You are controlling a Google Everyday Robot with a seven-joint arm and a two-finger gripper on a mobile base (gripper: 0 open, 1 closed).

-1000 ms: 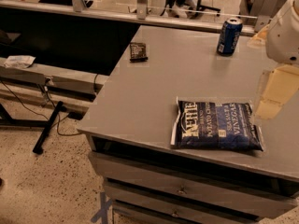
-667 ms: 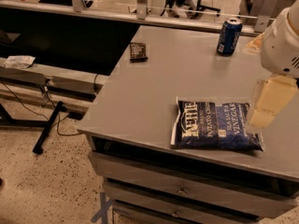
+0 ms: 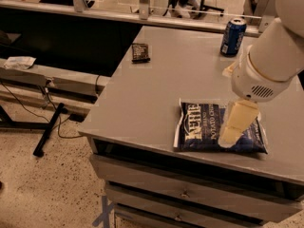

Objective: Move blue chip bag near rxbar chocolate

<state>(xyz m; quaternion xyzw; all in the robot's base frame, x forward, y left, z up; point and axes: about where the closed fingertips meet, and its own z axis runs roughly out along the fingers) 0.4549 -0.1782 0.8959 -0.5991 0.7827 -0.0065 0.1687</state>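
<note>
A grey table (image 3: 156,94) fills the middle of the scene, and its front has flat grey drawers (image 3: 180,194) under the top. The blue chip bag (image 3: 202,127) lies flat at the near edge of the table, toward the right, with its white lettering turned sideways. The rxbar chocolate (image 3: 140,52) lies flat far back on the left part of the table, close to the left edge and well apart from the bag. A blue soda can (image 3: 233,36) stands upright at the far right side of the table. The white robot arm (image 3: 275,56) comes in from the upper right corner, and its pale gripper (image 3: 236,125) points down over the right part of the bag. The gripper is open, but I cannot tell if it touches the foil, and it is not seen holding anything. To the left of the table there is a lower grey bench (image 3: 42,77) with a white crumpled packet (image 3: 18,62) on it. The floor (image 3: 42,189) is light and speckled, with black cables (image 3: 61,122) lying on it beside a black stand leg. Behind the table a pale horizontal rail (image 3: 95,13) runs across the far side of the room.
</note>
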